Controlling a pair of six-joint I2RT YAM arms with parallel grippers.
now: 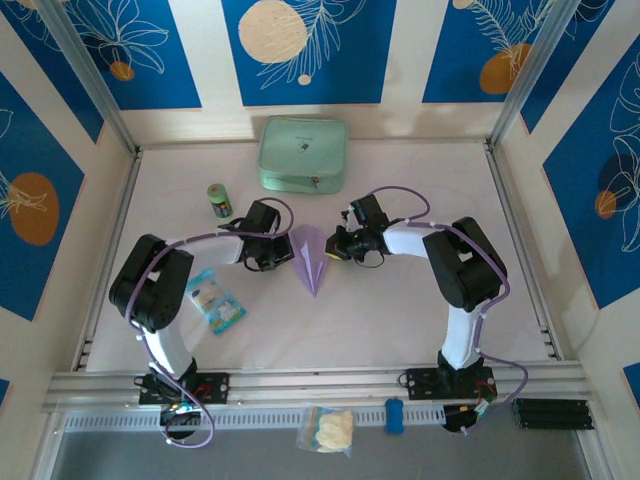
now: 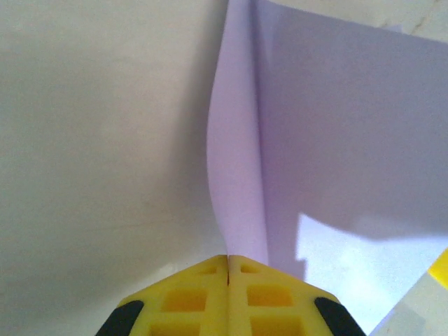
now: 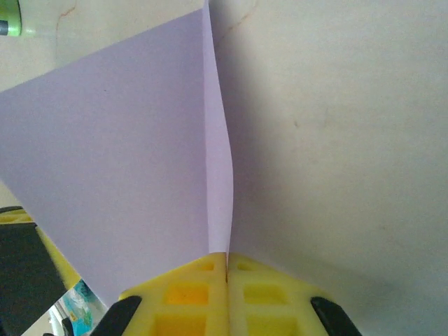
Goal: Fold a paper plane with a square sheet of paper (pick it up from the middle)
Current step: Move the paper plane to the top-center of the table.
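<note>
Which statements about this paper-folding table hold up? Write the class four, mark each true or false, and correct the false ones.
1. The left gripper and right gripper are each shut on the lavender paper. True.
2. The mint-green pouch lies at the near edge by the arm bases. False: it lies at the far edge.
3. The blue-and-white snack packet lies beside the left arm. True.
4. The small green bottle stands right of the paper. False: it stands to the left.

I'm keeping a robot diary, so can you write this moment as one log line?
paper plane: pointed dart shape | left gripper: shut on its left side | right gripper: shut on its right side
</note>
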